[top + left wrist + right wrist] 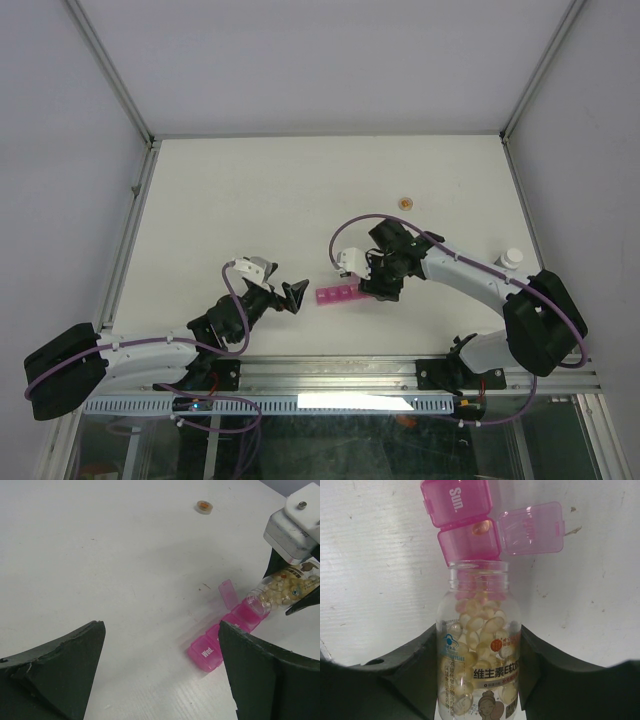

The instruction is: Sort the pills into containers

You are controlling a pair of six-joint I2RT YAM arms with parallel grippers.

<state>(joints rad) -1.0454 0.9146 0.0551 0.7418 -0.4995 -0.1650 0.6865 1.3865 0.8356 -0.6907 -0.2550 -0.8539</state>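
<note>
Both ends of the magenta containers (338, 295) had a gripper near in your top view: on the table (250, 190), your right gripper (380, 285) sat at their right end and your left gripper (293, 297) just beside their left end, apart. In the left wrist view, its fingers (55, 665) stood spread with nothing between, and one lid (228, 592) on the containers stood open. In the right wrist view, your gripper pinched the pill bottle (479, 655), its mouth at the open compartment (470, 542), one pill (481, 527) inside.

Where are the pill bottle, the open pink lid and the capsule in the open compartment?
pill bottle (479, 630): right wrist view, middle of its clear body.
open pink lid (532, 527): right wrist view, centre of the flap.
capsule (481, 528): right wrist view, its amber top.
</note>
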